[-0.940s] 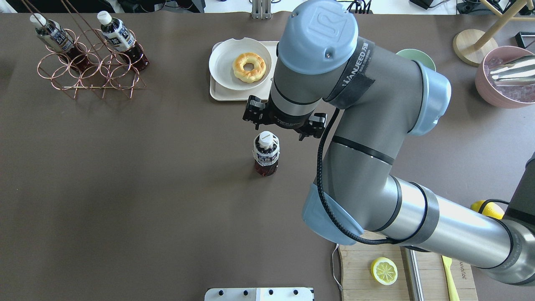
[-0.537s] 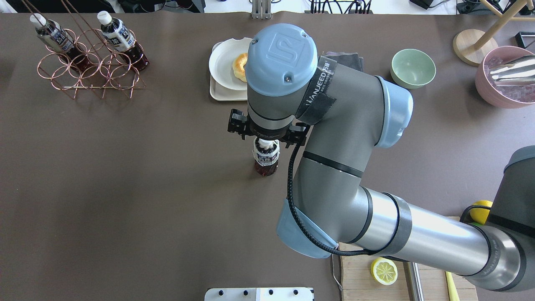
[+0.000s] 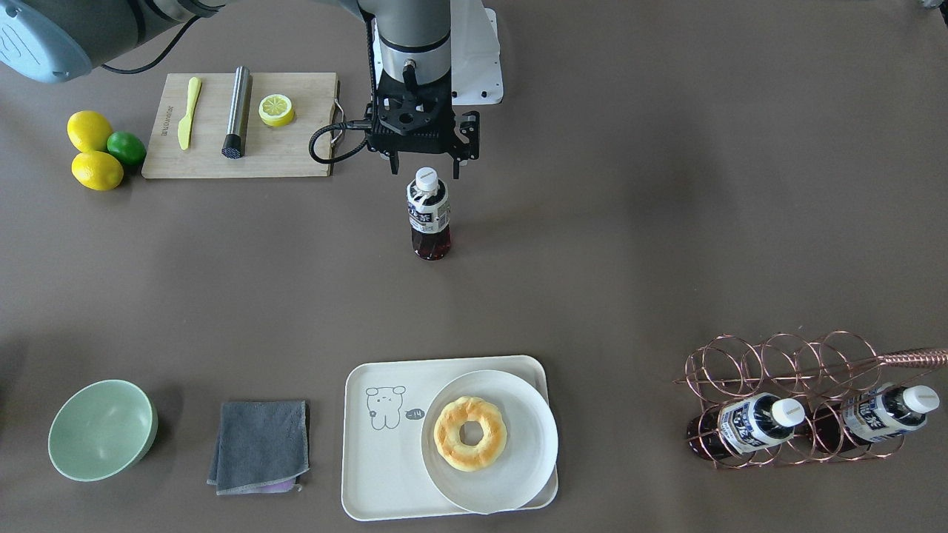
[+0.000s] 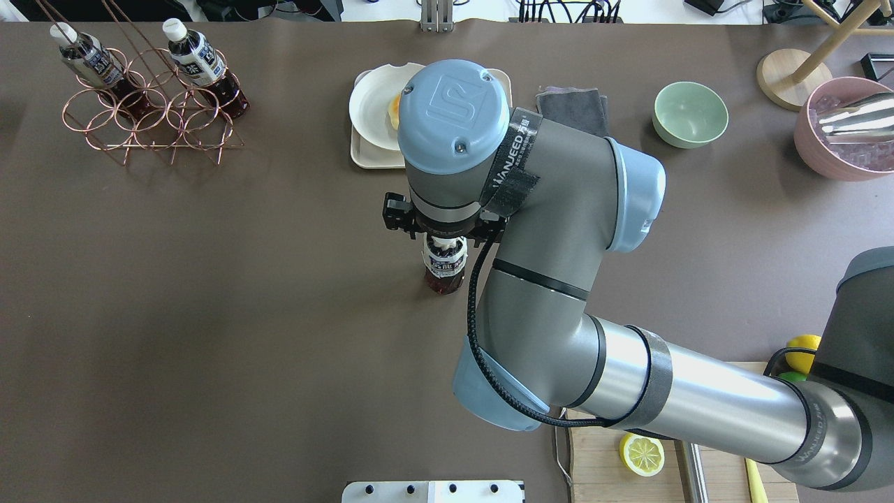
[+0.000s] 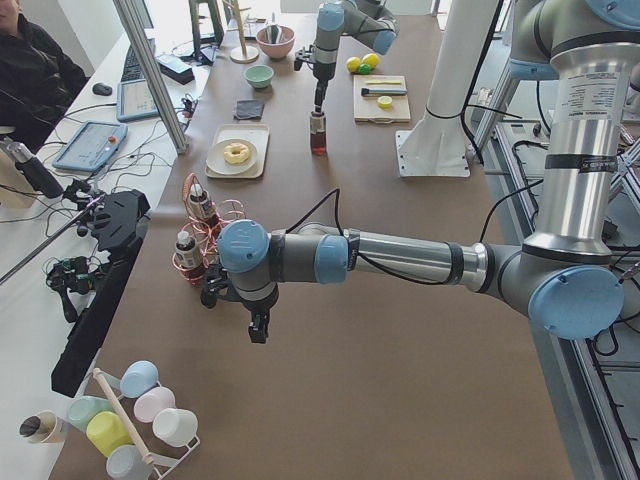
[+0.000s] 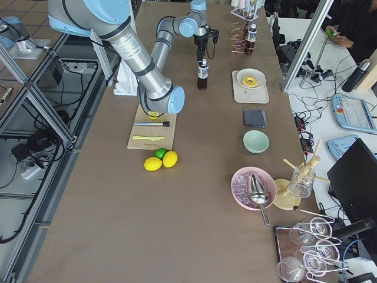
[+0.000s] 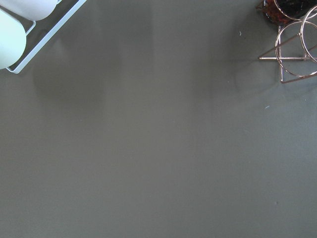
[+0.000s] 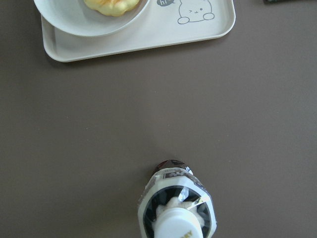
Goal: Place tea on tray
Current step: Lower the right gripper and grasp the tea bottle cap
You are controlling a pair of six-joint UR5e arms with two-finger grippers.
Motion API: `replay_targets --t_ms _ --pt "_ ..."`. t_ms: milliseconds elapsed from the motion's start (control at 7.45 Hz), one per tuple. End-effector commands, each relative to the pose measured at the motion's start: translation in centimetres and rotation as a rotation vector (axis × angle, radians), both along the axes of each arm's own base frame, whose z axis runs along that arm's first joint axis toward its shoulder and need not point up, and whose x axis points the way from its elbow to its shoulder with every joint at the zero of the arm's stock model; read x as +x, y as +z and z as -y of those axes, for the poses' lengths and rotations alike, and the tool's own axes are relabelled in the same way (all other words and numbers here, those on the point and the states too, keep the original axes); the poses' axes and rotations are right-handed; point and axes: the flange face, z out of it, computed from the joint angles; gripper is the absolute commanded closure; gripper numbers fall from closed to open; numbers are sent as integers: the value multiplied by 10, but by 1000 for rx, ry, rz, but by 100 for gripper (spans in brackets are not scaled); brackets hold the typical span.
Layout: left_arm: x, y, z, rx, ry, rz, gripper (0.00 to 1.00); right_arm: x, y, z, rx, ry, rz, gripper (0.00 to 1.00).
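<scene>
The tea (image 3: 428, 215) is a small bottle of dark liquid with a white cap. It stands upright at mid-table and also shows in the overhead view (image 4: 444, 262) and the right wrist view (image 8: 176, 213). My right gripper (image 3: 424, 170) hangs right over its cap, fingers open on either side, not closed on it. The cream tray (image 3: 381, 474) with the bear drawing lies at the far side, apart from the bottle, and shows in the right wrist view (image 8: 148, 42). My left gripper (image 5: 258, 328) hovers over bare table near the wire rack; it is open.
A white plate (image 3: 522, 474) with a doughnut (image 3: 469, 433) fills the tray's one half. A copper wire rack (image 3: 807, 370) holds two more bottles. A grey cloth (image 3: 259, 444), green bowl (image 3: 101, 429), cutting board (image 3: 222, 155) and lemons (image 3: 92, 152) lie around.
My right arm has come down a little toward the bottle. The open gripper now sits over the bottle's cap. The bottle has not moved.
</scene>
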Motion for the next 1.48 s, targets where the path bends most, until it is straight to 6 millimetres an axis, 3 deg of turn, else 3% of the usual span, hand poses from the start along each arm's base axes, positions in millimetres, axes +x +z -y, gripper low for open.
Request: replay_targets --t_ms 0,269,671,940,1208,1343 --pt "0 0 0 1 0 1 2 -1 5 0 0 -1 -7 25" --pt "0 0 1 1 0 1 2 -1 5 2 10 7 -12 37" --pt "0 0 1 1 0 1 2 0 2 2 19 13 -10 45" --pt "0 0 0 4 1 3 2 -1 3 2 19 14 -14 79" --pt "0 0 0 7 1 3 2 0 -1 4 32 17 12 98" --pt "1 -1 1 10 3 1 2 10 -6 13 33 31 26 100"
